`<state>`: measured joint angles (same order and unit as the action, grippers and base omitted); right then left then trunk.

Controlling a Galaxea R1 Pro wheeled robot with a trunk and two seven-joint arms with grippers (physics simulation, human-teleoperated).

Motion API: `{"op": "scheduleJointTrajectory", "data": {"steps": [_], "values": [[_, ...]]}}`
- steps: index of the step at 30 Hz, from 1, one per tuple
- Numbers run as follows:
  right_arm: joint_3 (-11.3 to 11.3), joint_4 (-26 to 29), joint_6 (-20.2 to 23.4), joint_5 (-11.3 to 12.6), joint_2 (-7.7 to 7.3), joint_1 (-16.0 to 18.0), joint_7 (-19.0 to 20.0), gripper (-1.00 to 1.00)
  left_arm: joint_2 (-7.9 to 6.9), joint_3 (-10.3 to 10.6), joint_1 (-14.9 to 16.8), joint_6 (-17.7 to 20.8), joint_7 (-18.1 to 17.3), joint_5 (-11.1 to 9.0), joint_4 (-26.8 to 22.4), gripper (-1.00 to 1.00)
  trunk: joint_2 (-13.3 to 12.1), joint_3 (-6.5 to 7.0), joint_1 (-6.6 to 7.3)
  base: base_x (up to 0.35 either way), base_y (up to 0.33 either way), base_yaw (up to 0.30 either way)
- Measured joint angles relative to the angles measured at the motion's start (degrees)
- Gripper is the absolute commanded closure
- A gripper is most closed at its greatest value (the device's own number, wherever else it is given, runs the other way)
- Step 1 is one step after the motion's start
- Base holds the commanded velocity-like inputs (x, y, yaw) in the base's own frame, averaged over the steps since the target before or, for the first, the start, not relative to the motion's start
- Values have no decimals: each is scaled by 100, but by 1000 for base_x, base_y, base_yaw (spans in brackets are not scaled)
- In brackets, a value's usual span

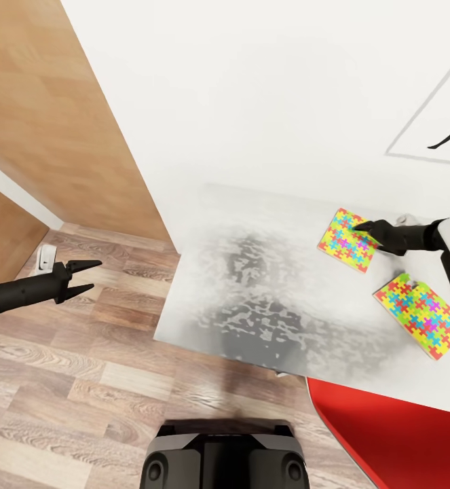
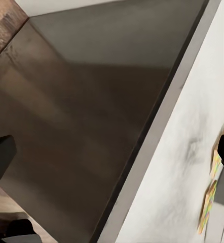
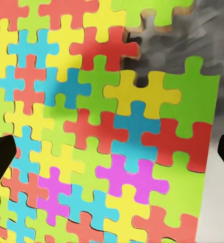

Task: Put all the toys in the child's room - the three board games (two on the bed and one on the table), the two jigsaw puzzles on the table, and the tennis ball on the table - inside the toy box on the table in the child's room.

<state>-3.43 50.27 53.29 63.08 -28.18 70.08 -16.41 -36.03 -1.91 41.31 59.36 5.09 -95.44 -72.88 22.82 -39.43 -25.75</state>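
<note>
Two jigsaw puzzles lie flat on the pale table (image 1: 252, 299). The farther puzzle (image 1: 343, 243) has my right gripper (image 1: 360, 226) low over its far edge. In the right wrist view this puzzle (image 3: 107, 126) spans the frame between the two dark fingertips (image 3: 0, 159), which stand wide apart and open. The nearer puzzle (image 1: 421, 316) lies by the table's right side. My left gripper (image 1: 89, 275) hangs open over the wood floor, left of the table, holding nothing. The left wrist view catches both puzzles' edges (image 2: 216, 152). The toy box, board games, tennis ball and bed are out of view.
A red seat (image 1: 394, 435) sits under the table's near right edge. The table backs onto a white wall with a silhouette poster (image 1: 448, 141). A wooden panel (image 1: 41, 102) and a small white object (image 1: 46, 258) stand at the left. My base (image 1: 225, 458) is below.
</note>
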Motion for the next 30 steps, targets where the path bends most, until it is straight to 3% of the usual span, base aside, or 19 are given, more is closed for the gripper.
{"op": "scheduleJointTrajectory", "data": {"steps": [20, 30], "values": [[2, -88, -229, -14, -11, -7, 0, -100, 0, -8, -52, -4, 0, 1, -67, -100, 0, 0, 0, 0, 0, 9], [2, -93, -245, -17, -21, -6, -1, -100, -1, -11, -65, -6, 0, -1, -74, -100, 0, 0, 0, 0, 0, 166]]}}
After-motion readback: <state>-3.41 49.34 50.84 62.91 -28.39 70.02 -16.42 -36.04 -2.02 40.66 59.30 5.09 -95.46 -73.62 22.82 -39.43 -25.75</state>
